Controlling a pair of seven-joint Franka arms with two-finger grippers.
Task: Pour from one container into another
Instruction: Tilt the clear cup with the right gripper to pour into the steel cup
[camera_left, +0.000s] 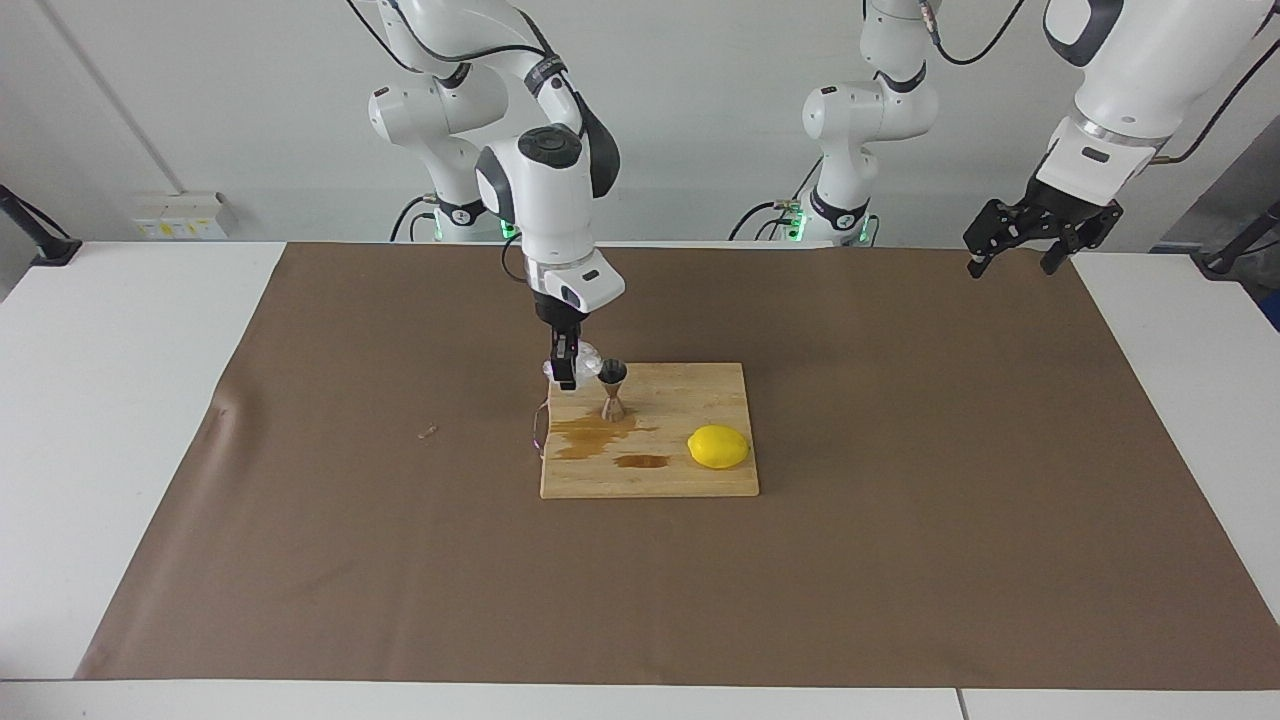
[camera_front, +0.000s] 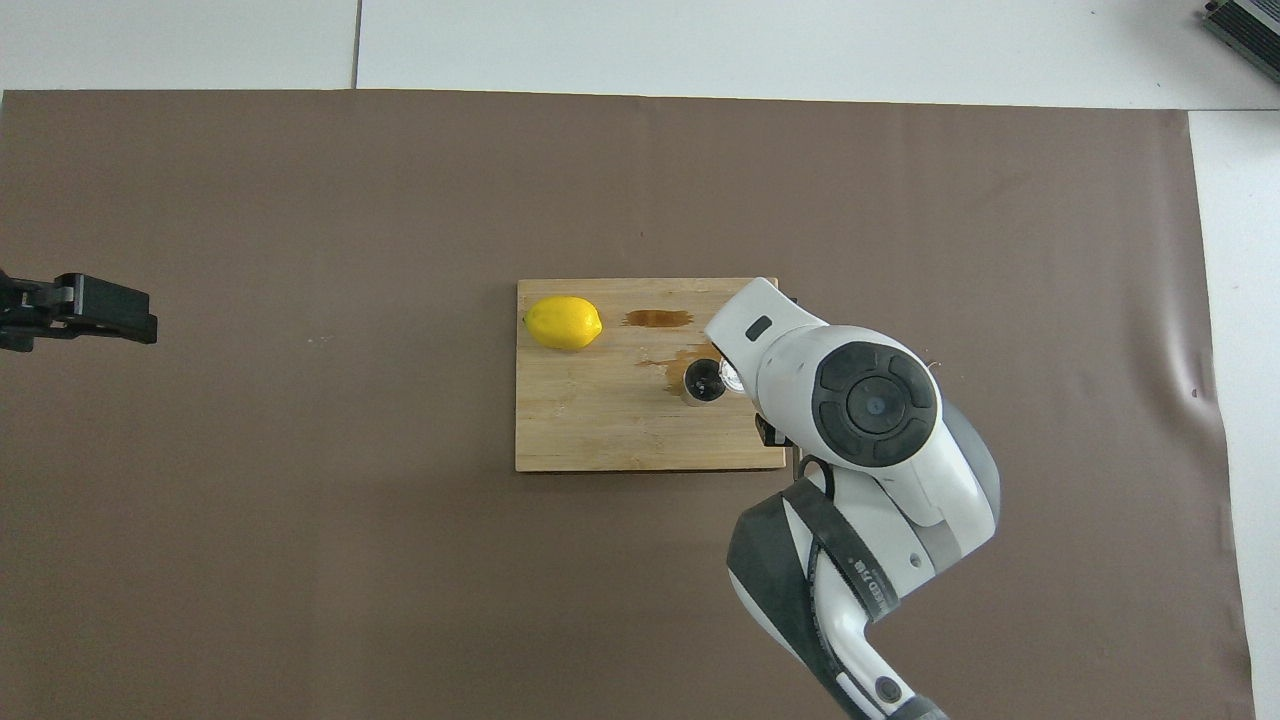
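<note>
Right gripper (camera_left: 566, 368): clamped on the glass cup (camera_left: 585, 358), held tipped beside the jigger's (camera_left: 612, 389) mouth, over the board's (camera_left: 700, 400) corner nearest the right arm. Jigger: upright on the board, wet brown stains (camera_left: 600, 436) just beside its foot. Lemon (camera_left: 718, 446): on the board, toward the left arm's end. Left gripper (camera_left: 1015, 250): fingers spread wide, holding nothing, waiting raised over the brown mat's (camera_left: 900, 560) edge.

I saw both views bright and evenly lit from above; shadows under the cutting board (camera_left: 690, 480) and lemon (camera_left: 718, 446) were faint, focus was sharp, and the wet patches showed no glare.
</note>
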